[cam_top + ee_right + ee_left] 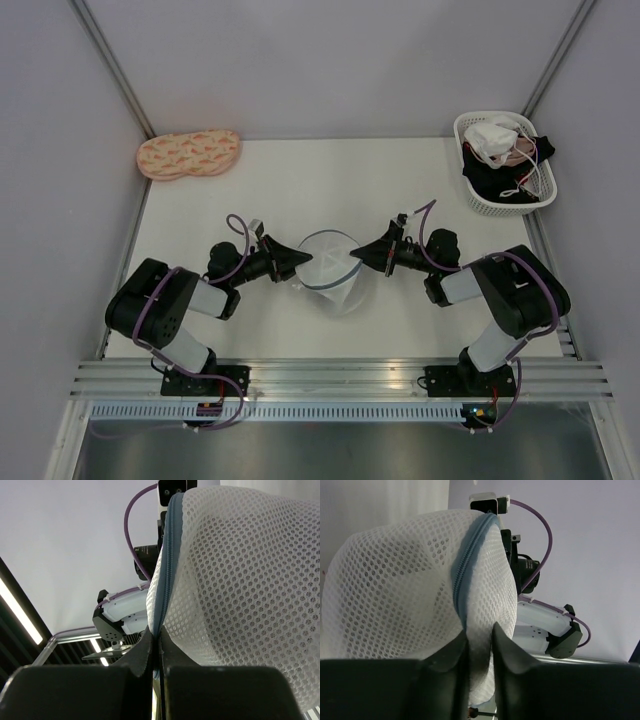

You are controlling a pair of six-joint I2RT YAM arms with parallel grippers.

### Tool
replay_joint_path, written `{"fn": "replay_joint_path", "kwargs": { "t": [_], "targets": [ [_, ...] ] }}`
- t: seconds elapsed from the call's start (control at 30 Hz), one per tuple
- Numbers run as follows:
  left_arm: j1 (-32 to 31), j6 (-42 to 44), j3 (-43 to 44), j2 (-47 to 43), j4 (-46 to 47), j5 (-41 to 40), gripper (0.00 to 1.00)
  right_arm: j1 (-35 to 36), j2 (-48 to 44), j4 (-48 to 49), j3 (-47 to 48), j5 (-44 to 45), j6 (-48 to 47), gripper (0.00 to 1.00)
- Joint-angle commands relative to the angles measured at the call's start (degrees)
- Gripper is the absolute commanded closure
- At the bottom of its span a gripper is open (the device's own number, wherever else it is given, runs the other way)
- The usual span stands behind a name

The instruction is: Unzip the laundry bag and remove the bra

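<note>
The laundry bag (331, 268), a round white mesh pouch with a blue-grey zipper rim, sits mid-table between both grippers. My left gripper (300, 262) is shut on a fold of its mesh (480, 645) at the left side, beside the zipper (470, 560). My right gripper (362, 258) is shut on the bag's zipper edge (167, 580) at the right side; I cannot tell whether it holds the pull tab. The mesh dome fills much of the right half of the right wrist view (240, 580). The zipper looks closed. The bra is hidden; nothing taupe shows through the mesh.
A white lattice basket (545, 190) with white, pink-strapped and dark garments stands at the back right. A peach patterned peanut-shaped pad (188, 154) lies at the back left. Grey walls enclose the table; metal rails run along the near edge.
</note>
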Motion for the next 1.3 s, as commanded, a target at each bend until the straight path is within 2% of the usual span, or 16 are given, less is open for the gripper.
{"fn": "replay_joint_path", "kwargs": {
  "t": [0.0,0.03,0.07,0.2,0.27,0.3,0.37,0.4,0.43,0.47,0.53,0.6,0.77,0.93,1.07,1.27],
  "targets": [
    [-0.2,-1.2,0.9,-1.4,2.7,0.6,0.81,0.0,-2.1,27.7,0.6,0.0,-0.3,0.99],
    [-0.2,-1.1,0.8,-1.6,2.4,0.4,0.93,-0.1,-2.2,27.6,0.5,0.0,-0.3,1.0],
    [-0.2,-0.9,0.4,-1.8,2.2,0.3,0.96,-0.1,-2.4,27.6,0.6,0.0,-0.3,1.0],
    [-0.2,-0.2,-1.1,-3.6,0.8,-0.1,0.98,-0.1,-2.6,27.5,1.0,-0.7,-0.8,0.98],
    [-0.2,0.6,-1.4,-5.7,-0.7,-0.4,0.98,0.0,-3.7,23.8,1.6,-1.4,-3.7,0.77],
    [-0.2,1.1,-1.7,-6.8,-3.2,-0.8,0.98,-0.1,-4.6,20.4,1.8,-1.8,-6.0,0.57],
    [-0.2,4.2,-1.8,-12.0,-8.3,-1.9,0.98,-0.1,-10.9,-1.3,3.7,-1.5,-20.5,0.41],
    [-0.2,6.3,-1.7,-14.5,-18.5,-4.0,0.98,-0.1,-14.0,-14.8,5.5,-0.6,-28.8,0.36],
    [-0.2,8.6,-1.3,-21.4,-24.3,-5.6,0.98,0.0,-20.8,-50.4,12.9,2.6,-41.5,0.32],
    [-0.2,14.4,0.2,-24.9,-32.1,-7.8,0.98,0.6,-23.5,-65.9,17.4,15.8,-61.4,0.2],
    [-0.8,22.2,2.6,-36.5,-52.5,-16.4,0.98,3.0,-27.2,-84.3,24.6,27.5,-71.3,0.16],
    [-1.0,23.9,4.5,-42.8,-60.2,-25.1,0.98,3.0,-28.0,-93.1,27.9,33.4,-74.1,0.18],
    [-1.3,21.8,3.8,-49.1,-66.8,-32.2,0.98,14.2,-29.9,-99.4,32.3,54.7,-74.6,0.17],
    [-4.8,15.0,1.7,-46.9,-66.8,-39.6,0.98,25.1,-31.4,-97.0,30.7,60.4,-69.6,0.18],
    [-8.8,11.4,3.8,-42.9,-68.5,-50.4,0.98,33.2,-31.7,-94.5,29.8,65.4,-66.0,0.19],
    [-11.4,6.1,10.9,-32.2,-73.1,-51.4,0.98,45.2,-26.1,-89.1,29.4,71.9,-61.6,0.22]
  ]
}}
